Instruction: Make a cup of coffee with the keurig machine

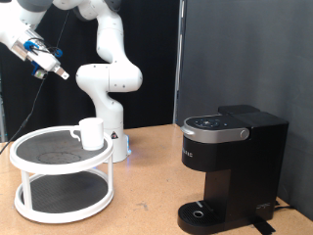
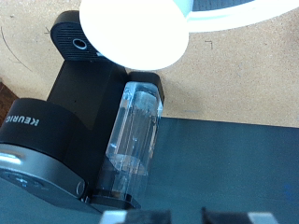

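Cup [image 1: 92,132] sits on the tray stand [image 1: 61,176], beside the keurig machine [image 1: 230,166]. Nothing's started, I'd say. Hand [image 1: 59,70] hovers high above the cup, empty, can't tell if it's spread.

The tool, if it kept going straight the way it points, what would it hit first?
Probably the black boxy Keurig machine, around its clear water tank, which fills the wrist view's centre. Depth is unclear; in the exterior view the tool hangs high and far from it.

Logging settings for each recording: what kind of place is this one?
Probably a robotics lab, not a kitchen: the arm's gripper hangs high over a bare wooden table, black curtain behind, with a coffee machine and mug staged.
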Available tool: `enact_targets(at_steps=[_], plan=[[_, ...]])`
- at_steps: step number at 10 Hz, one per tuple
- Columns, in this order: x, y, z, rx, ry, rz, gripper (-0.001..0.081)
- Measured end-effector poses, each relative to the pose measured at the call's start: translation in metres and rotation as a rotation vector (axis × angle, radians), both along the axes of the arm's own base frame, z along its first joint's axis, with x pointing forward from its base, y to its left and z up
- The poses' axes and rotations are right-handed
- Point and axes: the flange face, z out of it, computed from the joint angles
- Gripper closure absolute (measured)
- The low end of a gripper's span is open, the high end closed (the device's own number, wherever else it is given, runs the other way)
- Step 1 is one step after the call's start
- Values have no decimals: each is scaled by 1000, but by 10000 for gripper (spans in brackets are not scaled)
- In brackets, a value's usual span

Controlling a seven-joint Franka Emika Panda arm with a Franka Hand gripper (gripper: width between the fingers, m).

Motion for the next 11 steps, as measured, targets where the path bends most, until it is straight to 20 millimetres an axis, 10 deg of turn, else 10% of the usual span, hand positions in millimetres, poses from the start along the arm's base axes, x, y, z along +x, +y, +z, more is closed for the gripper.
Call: enact_targets(at_steps=[7,11], plan=[[28,-6,-44,-62,33,-22,711],[40,5,-86,-54,98,29,197]])
